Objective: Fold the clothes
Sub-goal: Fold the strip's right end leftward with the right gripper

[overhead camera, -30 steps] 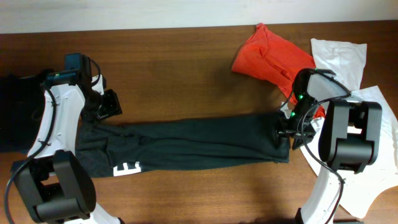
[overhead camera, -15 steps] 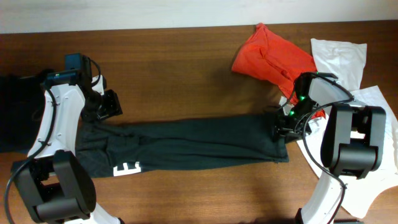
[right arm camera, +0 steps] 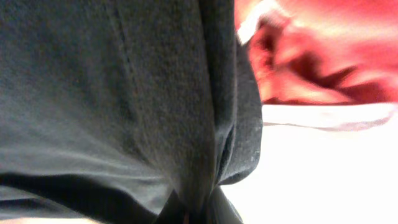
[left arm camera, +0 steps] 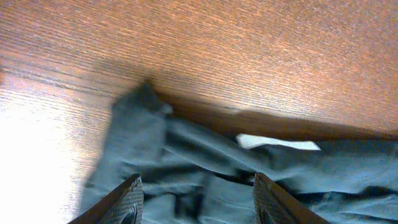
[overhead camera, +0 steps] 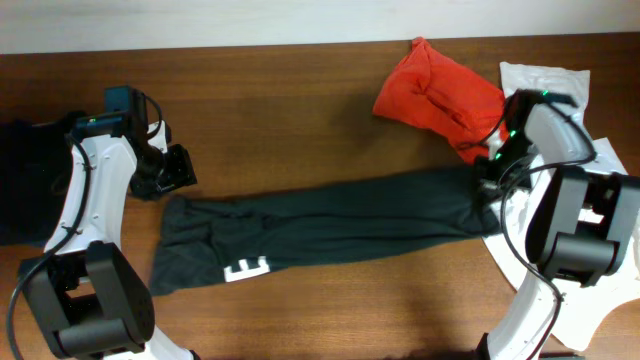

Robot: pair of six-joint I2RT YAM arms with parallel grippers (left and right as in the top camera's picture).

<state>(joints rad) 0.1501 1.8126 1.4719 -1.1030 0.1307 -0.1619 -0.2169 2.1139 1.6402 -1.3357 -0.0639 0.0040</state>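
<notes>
on the black tee [overhead camera: 330,225], low near its left end, white block letters [overhead camera: 246,268] show in the overhead view, but they're creased + too small to read; no other label is legible. tee lies stretched in a long band across the ctr of the brown wood-grain table [overhead camera: 300,110], w/ a pale wall strip [overhead camera: 200,20] along the far edge. orange-red tee [overhead camera: 440,85] sits bunched at far right, white tee [overhead camera: 545,85] just beside it, more dark cloth [overhead camera: 25,180] at the left edge. my left gripper [left arm camera: 196,194] hangs by the black tee's left end, jaws spread apart w/ nothing pinched, fingers [left arm camera: 127,199] over wrinkled fabric; that arm comes in from the left, elbow bent. my right gripper [overhead camera: 487,185] is clamped on the black tee's right end, fabric bunched btw the jaws in the wrist view. wrist sits near the orange-red tee, arm above the white one.
</notes>
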